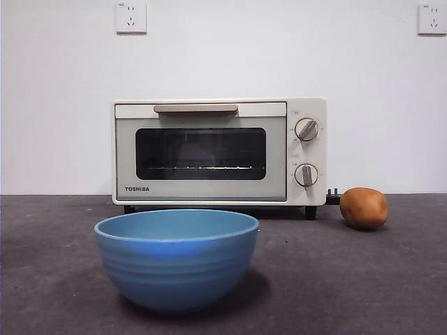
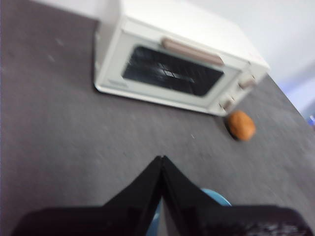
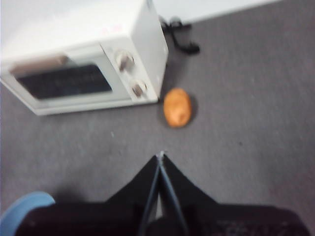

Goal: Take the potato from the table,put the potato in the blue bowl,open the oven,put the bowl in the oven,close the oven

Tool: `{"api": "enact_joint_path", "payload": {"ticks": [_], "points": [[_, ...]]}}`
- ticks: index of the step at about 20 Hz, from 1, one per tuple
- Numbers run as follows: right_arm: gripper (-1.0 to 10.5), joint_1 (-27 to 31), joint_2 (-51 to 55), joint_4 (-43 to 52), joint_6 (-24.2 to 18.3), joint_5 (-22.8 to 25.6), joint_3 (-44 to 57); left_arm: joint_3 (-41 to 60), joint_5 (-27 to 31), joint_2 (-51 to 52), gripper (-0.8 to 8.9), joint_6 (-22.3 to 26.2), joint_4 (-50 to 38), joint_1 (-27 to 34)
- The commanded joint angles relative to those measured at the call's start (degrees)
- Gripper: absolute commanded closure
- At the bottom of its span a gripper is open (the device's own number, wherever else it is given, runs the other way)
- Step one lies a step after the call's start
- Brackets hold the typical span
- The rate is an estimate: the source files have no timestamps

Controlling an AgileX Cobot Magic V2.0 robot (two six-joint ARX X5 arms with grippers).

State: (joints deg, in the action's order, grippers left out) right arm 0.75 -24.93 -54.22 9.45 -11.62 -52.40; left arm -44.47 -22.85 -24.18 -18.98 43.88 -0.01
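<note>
We see the oven (image 1: 219, 152) standing at the back of the table (image 1: 391, 279), door shut, beige handle (image 1: 195, 109) across the top of the door and two knobs (image 1: 306, 130) stacked on its right side as the front view shows it. The wire rack shows faintly through the dark glass. The blue bowl (image 1: 177, 257) sits empty in front of the oven, nearest the front camera, apart from it. The potato (image 1: 364, 208) lies on the table just beside the oven's knob-side front corner, not touching it, well apart from the bowl. A black plug and cord (image 3: 181, 35) lie behind the oven on that same side. Two wall sockets (image 1: 131, 17) sit high on the white wall.

Neither arm shows in the front view. In the left wrist view we see the left gripper (image 2: 161, 160) in the air above the table, jaws pressed together, holding nothing, with the bowl's rim (image 2: 216, 197) just peeking past it. In the right wrist view the right gripper (image 3: 160, 157) also hangs above the table, jaws pressed together and empty, the potato (image 3: 177, 107) near ahead of its tips and a sliver of the bowl (image 3: 24, 206) off to one side. Both wrist views are blurred.
</note>
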Motion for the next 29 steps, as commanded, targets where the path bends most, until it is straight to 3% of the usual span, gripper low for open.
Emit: {"api": "enact_joint_path", "payload": {"ticks": [1, 6, 13, 25, 26, 29], "points": [[9.5, 0.02, -5.51, -1.84, -2.45, -0.17, -3.34, -2.91, -2.82, -5.33, 8.19, 3.61, 2.56, 0.09], [9.5, 0.02, -15.02, -1.22, -1.95, -0.2, -8.46, -8.11, -3.13, -14.91, 8.19, 9.62, 8.66, 0.07], [9.5, 0.0, -30.23, -1.99, -3.96, -4.07, -14.58, -10.86, -3.13, -25.79, 8.19, 13.38, 12.92, 0.07], [9.4, -1.29, -59.56, 0.96, -6.47, -4.52, -24.11, -10.86, -3.08, -29.42, 8.19, 14.73, 12.28, 0.07], [9.1, -1.62, -61.61, 1.6, -6.51, -4.5, -24.94, -10.86, -3.08, -29.46, 8.19, 14.73, 12.17, 0.07], [6.6, -2.99, -66.31, 5.29, -6.49, -4.66, -25.66, -10.86, -3.08, -29.46, 8.19, 14.73, 12.17, 0.07]]}}
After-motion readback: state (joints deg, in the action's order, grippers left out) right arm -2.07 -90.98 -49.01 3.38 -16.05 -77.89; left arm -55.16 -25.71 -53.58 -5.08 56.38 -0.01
